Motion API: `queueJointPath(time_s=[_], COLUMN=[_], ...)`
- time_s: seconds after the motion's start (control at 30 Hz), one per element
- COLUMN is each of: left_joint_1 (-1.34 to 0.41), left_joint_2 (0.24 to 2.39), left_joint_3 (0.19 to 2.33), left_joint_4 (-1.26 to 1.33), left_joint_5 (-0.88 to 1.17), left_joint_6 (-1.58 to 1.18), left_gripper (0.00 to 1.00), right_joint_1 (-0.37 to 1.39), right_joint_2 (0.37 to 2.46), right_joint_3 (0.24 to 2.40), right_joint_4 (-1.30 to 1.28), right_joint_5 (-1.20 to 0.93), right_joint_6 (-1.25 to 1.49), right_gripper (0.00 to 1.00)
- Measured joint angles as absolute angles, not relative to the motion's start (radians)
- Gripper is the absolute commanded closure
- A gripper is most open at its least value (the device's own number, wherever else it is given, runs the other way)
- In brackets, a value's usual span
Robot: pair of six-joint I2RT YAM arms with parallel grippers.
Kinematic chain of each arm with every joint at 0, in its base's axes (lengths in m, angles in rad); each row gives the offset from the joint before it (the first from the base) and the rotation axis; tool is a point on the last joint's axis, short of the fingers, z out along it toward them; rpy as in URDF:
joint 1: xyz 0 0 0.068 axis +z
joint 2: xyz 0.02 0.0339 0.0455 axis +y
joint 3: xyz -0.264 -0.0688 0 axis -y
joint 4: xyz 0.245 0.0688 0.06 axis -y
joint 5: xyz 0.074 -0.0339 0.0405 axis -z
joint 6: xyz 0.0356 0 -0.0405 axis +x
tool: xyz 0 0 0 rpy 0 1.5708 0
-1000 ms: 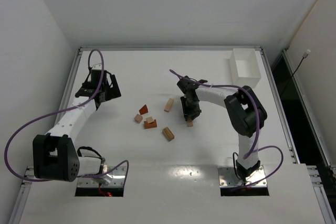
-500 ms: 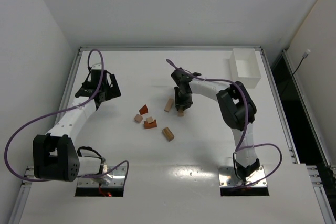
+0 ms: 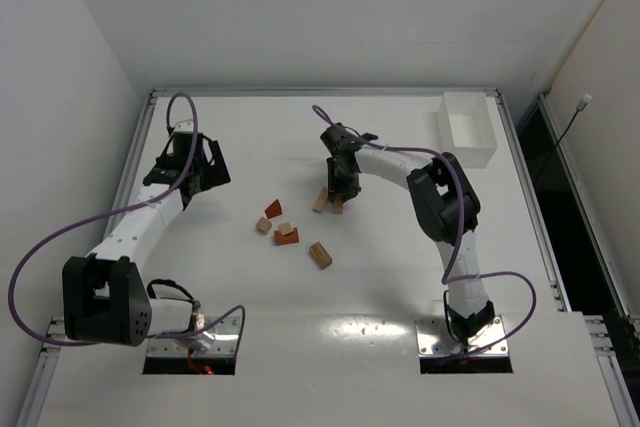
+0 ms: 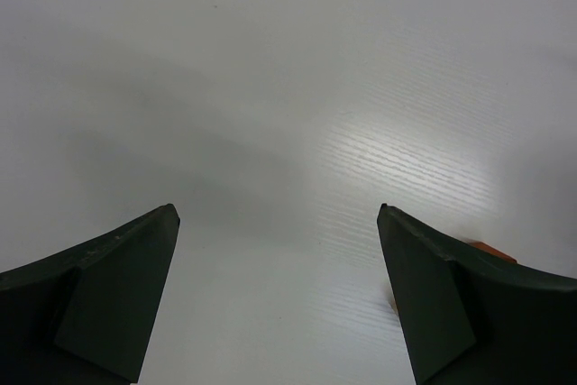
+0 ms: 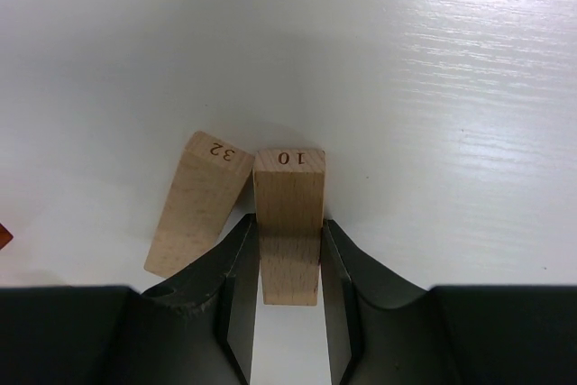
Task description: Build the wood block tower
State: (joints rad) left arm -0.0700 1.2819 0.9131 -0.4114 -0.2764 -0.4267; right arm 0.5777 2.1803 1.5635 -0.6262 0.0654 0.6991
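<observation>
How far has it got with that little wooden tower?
Barely begun: no tower stands yet. Done: a small tan block sits on an orange block; a red wedge and other tan blocks lie loose on the table. In hand: the right gripper is shut on the block marked 10, right beside the block marked 32. The left gripper hangs open, empty. Left: the rest of the stacking.

In the right wrist view, one finger (image 5: 230, 290) of the right gripper (image 5: 287, 227) covers the near corner of the tan block marked 32 (image 5: 196, 205). Both fingers hide the flanks of the block marked 10 (image 5: 288, 191). A reddish-orange sliver (image 5: 4, 237) is cut off at the edge, and we cannot tell its shape. In the left wrist view, the left gripper (image 4: 278, 212) runs off the bottom edge, and an orange corner (image 4: 494, 251) peeks from behind it, mostly hidden. From above, the scattered blocks (image 3: 320, 254) are too small for us to read any numbers.
</observation>
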Motion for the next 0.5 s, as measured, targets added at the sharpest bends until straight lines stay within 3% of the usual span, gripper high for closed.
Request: queueJointPath(time_s=[0.5], left_joint_1=[-0.070], left_joint_2=[1.282], left_joint_3=[0.912], left_joint_4=[-0.410], left_joint_5=[-0.268], left_joint_6=[-0.427], left_gripper=[0.09], right_joint_1=[0.589], right_joint_2=[2.186], right_joint_3=[1.568], right_joint_4=[-0.595], right_joint_5=[0.026], right_joint_6=[0.665], right_gripper=[1.00])
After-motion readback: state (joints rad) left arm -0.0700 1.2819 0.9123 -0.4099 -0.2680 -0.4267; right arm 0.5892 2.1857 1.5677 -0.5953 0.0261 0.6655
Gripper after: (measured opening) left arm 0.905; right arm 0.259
